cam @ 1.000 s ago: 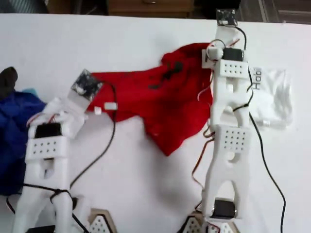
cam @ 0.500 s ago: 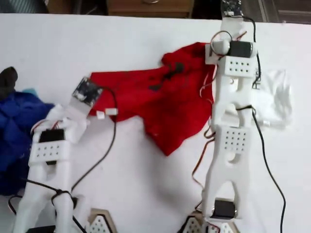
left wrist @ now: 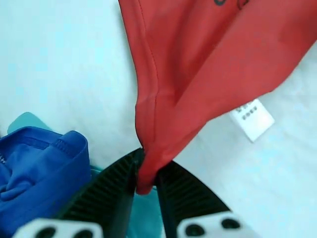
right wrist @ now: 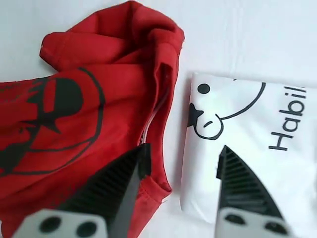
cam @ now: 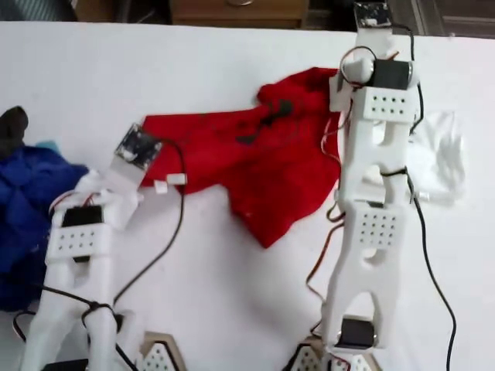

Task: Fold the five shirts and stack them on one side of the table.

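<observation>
Left wrist view, L hand pinching red shirt, R hand wide nr white shirt

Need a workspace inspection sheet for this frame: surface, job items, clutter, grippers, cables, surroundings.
Surface: white table, bare between the arms.
Job's things: red shirt crumpled and unfolded mid-table; blue shirt bunched beside the left arm; white shirt folded, next to the red one by the right arm.
Clutter: dark cloth at the table edge above the blue shirt, kind unclear.
Grippers: left gripper shut on the red shirt's edge; right gripper open over the red and white shirts' meeting edges.
Cables: black cable trails from the left arm over the table; second cable runs beside the right arm.
Surroundings: wooden furniture behind the table.
</observation>
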You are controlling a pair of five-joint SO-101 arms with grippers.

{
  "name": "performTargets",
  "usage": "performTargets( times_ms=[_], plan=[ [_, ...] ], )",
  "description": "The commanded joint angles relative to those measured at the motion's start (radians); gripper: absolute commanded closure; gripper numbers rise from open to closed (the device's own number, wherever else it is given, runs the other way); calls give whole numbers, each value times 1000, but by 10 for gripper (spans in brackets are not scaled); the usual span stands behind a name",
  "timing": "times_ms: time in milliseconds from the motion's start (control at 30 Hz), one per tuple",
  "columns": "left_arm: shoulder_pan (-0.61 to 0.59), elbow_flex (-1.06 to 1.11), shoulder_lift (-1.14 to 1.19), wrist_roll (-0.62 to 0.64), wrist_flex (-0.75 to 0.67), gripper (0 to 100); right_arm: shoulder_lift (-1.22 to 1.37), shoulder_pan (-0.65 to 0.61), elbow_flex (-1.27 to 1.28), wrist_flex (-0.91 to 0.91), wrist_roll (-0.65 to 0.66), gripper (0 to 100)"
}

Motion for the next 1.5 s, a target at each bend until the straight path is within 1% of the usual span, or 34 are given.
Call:
performTargets(
  times_ms=[0,100,233,367,433,600,800,900,1067,1467],
  plan=[
    [-9,-44,-25,14,17,974,-153,-44,-2,24,2,786],
    [-6,-47,-25,14,21,974,-294,-111,143,24,2,786],
    [-11,-45,-25,20,32,974,-521,-219,463,22,2,786],
    [-11,-58,-25,112,74,974,-677,-302,787,18,2,786],
    [-11,-64,-25,135,78,974,-725,-343,937,18,8,787],
    [-11,-68,-25,133,72,974,-800,-433,1252,15,152,787],
    [-5,-68,-25,137,71,974,-839,-483,1428,-61,161,787],
    [-8,-68,-25,138,71,974,-863,-541,1510,-102,163,787],
    [-11,-61,-25,133,77,974,-946,-644,1686,-252,244,787],
    [-12,-61,-25,138,78,974,-977,-650,1984,-572,256,787]
  ],
)
